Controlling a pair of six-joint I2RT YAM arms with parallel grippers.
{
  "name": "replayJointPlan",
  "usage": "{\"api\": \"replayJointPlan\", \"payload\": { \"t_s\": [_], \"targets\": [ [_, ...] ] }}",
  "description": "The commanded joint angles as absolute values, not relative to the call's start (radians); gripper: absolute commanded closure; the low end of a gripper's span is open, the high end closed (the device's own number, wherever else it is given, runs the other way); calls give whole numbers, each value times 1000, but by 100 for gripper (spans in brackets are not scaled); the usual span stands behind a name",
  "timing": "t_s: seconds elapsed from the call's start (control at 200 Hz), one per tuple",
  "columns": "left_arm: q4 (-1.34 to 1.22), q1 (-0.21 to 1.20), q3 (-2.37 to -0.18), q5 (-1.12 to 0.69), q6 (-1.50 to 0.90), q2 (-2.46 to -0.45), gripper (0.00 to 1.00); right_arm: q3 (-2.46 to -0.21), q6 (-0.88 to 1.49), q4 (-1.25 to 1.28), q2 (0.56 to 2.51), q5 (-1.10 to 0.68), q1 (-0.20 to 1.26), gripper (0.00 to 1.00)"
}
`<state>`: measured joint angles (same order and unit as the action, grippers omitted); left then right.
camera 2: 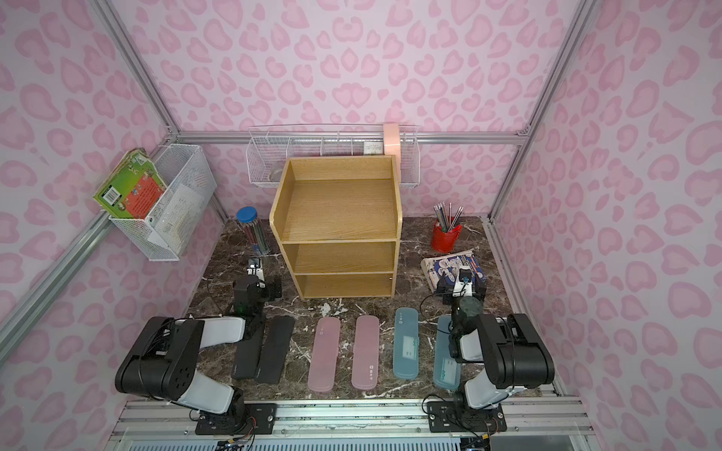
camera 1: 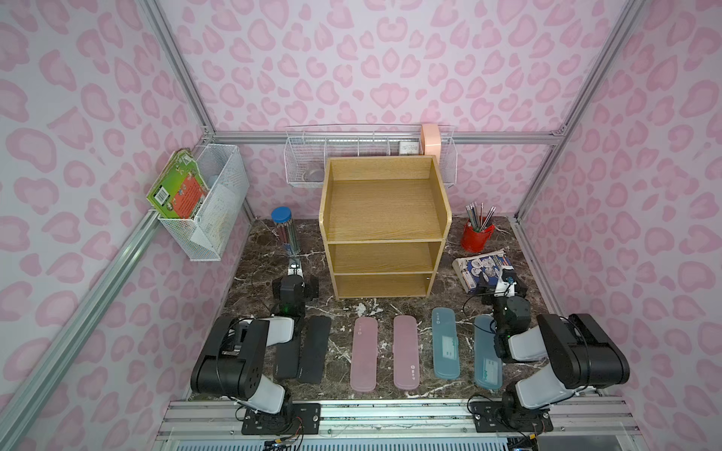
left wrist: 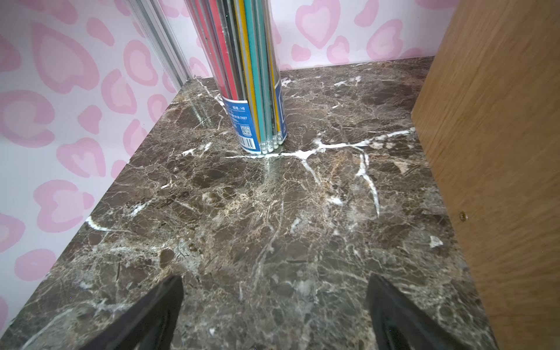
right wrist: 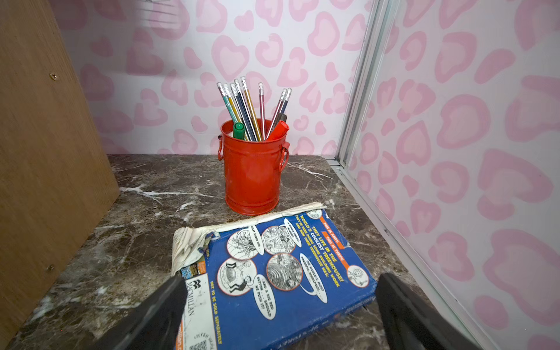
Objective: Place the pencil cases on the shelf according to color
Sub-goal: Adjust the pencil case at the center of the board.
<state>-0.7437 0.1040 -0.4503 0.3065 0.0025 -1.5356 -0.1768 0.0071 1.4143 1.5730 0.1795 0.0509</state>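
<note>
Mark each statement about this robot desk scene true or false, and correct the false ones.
1. All six pencil cases lie on the table in front of the shelf. True.
2. The pink cases lie between the black cases and the blue cases. True.
3. One black case already sits on the shelf's top tier. False: no tier holds a case.
4. The right pincer is shut on the blue book. False: it is open, holding nothing.
5. The red cup stands left of the shelf. False: it stands on the right.
</note>
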Motion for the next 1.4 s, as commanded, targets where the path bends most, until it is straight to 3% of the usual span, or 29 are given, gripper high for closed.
{"api": "replayJointPlan", "payload": {
  "t_s": [0.0, 1.04, 1.23, 1.28, 1.335, 1.395],
  "targets": [
    [-747, 103, -452, 304, -2, -1534, 1, -182, 13, 1417, 1572, 180, 52, 0],
    [-753, 100, -444, 309, -2, -1529, 1, -186, 48, 1396, 1562, 92, 2, 0],
    [-765, 127, -427, 357, 44, -1481, 2, -259, -50, 1217, 1471, 455, 172, 0],
    [-759, 149, -453, 455, 72, -1460, 2, -291, -95, 1149, 1465, 529, 224, 0],
    [-589, 177, -541, 579, 45, -1407, 1, -331, -117, 1076, 1460, 626, 278, 0],
    [-243, 177, -708, 636, -107, -1364, 2, -364, -94, 982, 1440, 706, 320, 0]
  ]
}}
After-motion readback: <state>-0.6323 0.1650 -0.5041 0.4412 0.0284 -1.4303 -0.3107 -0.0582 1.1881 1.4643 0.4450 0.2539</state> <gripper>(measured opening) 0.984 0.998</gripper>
